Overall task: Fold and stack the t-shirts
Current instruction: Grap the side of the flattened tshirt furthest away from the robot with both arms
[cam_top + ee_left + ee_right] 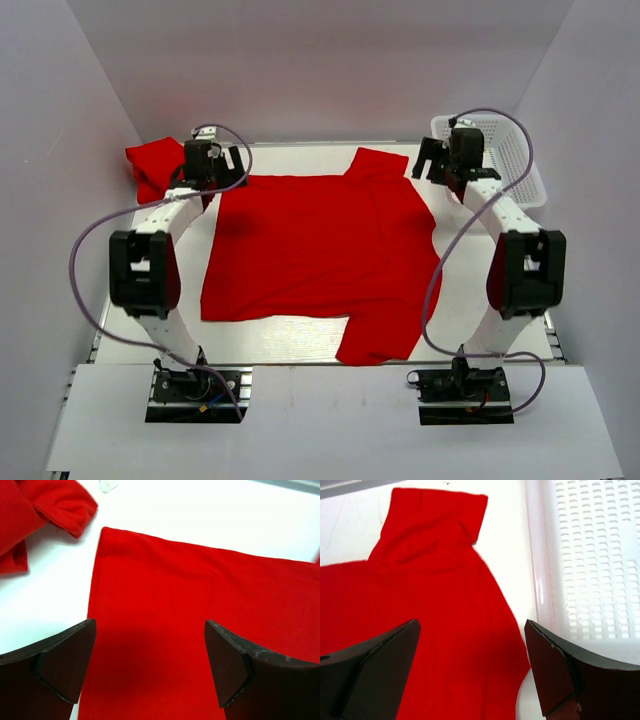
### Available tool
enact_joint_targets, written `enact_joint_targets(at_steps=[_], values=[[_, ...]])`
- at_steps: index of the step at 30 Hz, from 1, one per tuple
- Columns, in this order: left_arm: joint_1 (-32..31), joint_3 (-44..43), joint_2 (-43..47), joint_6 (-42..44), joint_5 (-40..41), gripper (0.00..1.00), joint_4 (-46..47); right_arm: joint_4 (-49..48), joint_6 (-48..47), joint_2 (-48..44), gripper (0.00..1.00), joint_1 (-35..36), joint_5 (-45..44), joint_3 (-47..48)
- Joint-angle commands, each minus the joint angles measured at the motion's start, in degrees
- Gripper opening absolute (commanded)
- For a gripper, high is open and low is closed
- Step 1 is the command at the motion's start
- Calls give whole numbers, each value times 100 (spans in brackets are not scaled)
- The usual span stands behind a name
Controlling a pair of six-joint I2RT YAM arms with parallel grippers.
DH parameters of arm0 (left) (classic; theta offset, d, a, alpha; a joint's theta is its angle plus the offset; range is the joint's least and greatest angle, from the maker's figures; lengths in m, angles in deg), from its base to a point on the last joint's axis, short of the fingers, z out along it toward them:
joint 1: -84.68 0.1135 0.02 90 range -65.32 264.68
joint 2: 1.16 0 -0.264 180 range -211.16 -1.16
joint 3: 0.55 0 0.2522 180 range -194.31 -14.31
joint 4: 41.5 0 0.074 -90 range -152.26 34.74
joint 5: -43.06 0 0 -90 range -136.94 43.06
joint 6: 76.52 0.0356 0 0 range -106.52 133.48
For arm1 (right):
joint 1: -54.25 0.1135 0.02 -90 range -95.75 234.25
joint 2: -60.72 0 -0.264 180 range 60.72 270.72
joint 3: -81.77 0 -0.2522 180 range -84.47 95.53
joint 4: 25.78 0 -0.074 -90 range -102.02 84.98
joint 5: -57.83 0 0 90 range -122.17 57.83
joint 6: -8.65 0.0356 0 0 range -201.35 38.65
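You've got nothing to read here, mate: no legible text, labels, brands or numbers in any view.

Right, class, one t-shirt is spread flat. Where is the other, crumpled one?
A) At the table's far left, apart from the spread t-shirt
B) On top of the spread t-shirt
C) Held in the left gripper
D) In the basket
A: the crumpled t-shirt lies at the far left, with a gap between it and the spread t-shirt, and the basket shows no red.
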Motion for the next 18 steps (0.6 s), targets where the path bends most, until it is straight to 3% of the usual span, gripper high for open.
enact_joint_targets(at_steps=[1, 10, 18], values=[[115, -383, -383, 64, 46, 99, 293, -251, -174, 428, 91, -64, 436, 802], [230, -1656, -1955, 266, -200, 96, 346, -67, -184, 2116, 91, -90, 744, 2305], [230, -1965, -2370, 389, -15, 96, 346, 91, -236, 3083, 91, 33, 938, 3352]])
